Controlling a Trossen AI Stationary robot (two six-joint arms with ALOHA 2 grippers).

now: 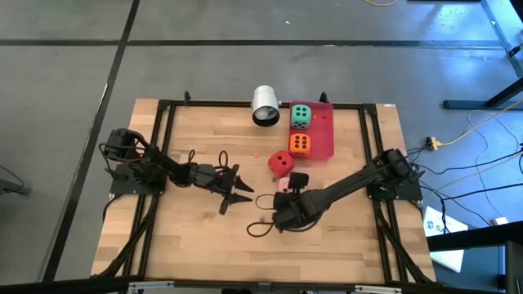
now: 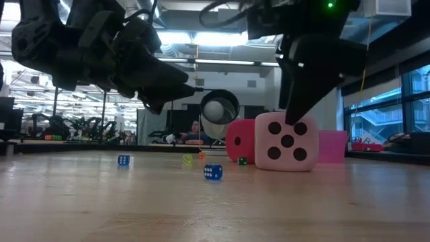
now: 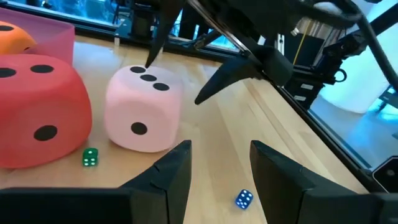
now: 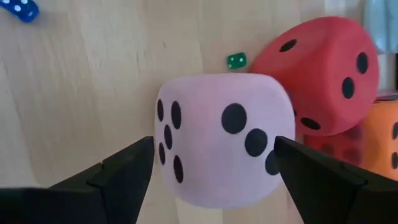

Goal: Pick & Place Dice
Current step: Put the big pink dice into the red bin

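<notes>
No words, labels, brand marks or written numbers can be read anywhere. The only number-like signs are pips: the soft pink cube (image 2: pixel 287 142) shows five on one face, and the soft red cube (image 4: pixel 323 74) beside it shows two.

Even overhead light on the table; strong backlight in the level view

From above, the wooden table (image 1: pixel 204 163) is evenly lit, with only soft, short shadows under the arms. In the low view, bright ceiling lights (image 2: pixel 201 37) and the right-hand windows (image 2: pixel 376 111) turn both arms into near silhouettes, and the near tabletop is blurred. In the right wrist view the pink die (image 4: pixel 224 137) is sharp while the gripper's fingers (image 4: pixel 118 177) at the frame edge are dark and soft.
</notes>
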